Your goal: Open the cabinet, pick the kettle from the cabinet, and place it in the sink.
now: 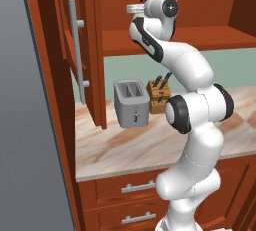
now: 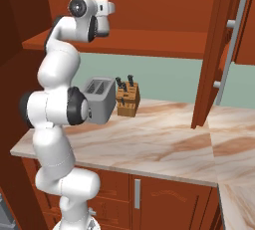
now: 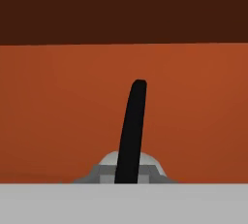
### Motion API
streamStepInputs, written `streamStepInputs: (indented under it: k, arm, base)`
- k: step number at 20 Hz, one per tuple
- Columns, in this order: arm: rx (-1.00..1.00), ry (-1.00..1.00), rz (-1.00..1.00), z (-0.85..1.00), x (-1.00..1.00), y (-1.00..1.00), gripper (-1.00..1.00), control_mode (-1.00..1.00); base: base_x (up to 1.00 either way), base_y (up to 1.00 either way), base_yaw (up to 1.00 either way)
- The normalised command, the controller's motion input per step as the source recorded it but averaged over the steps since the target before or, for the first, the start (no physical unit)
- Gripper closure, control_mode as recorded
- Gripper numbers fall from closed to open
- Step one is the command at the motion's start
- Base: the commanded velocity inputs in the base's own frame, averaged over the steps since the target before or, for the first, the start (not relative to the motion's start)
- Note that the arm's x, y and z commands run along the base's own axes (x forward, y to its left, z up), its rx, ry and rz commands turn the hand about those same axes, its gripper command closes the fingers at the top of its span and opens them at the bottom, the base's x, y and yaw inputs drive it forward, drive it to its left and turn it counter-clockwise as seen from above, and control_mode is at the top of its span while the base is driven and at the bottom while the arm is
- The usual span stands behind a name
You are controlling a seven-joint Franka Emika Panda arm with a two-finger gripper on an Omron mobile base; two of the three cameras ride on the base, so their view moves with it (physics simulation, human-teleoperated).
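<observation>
Near: the two-finger gripper point(image 1: 141, 5) is reached up into the open reddish-brown wooden wall cabinet point(image 1: 165, 37), at shelf level. Jaws are drawn together; hand view puts the thin black arched handle point(image 3: 131, 131) rising dead centre out of the small silver-grey bell-shaped kettle point(image 3: 123, 167), so I judge the pinch is on that handle. Only a sliver of handle shows above the wrist in the left base view.

Key relation: kettle hangs directly at the fingertips, inside the cabinet, handle arch roughly upright. Exit path is backward, out over the shelf edge.

Below the shelf: boxy grey toaster point(image 1: 131, 103) and wooden knife block point(image 1: 159, 95) stand just beside each other on the marbled beige-brown countertop point(image 2: 149, 147), under the withdrawal line.

Far/side: open cabinet door with long grey bar handle point(image 1: 76, 50) stands swung out beside the arm, a likely snag when swinging away.
</observation>
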Motion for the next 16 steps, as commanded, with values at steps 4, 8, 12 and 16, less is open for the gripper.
streamStepInputs:
  k: [4, 8, 12, 16]
  arm:
    - [0.01, -0.02, 0.00, -0.02, -0.46, -0.06, 1.00, -1.00]
    - [0.05, 0.00, 0.00, 0.00, -0.56, -0.12, 1.00, -1.00]
    - [0.07, -0.01, 0.00, 0.00, -0.61, -0.19, 1.00, -1.00]
    - [0.03, -0.06, 0.00, 0.03, -0.62, -0.17, 1.00, -1.00]
  base:
    - [0.00, 0.00, 0.00]
    - [0.00, 0.00, 0.00]
    - [0.00, 0.00, 0.00]
    - [0.00, 0.00, 0.00]
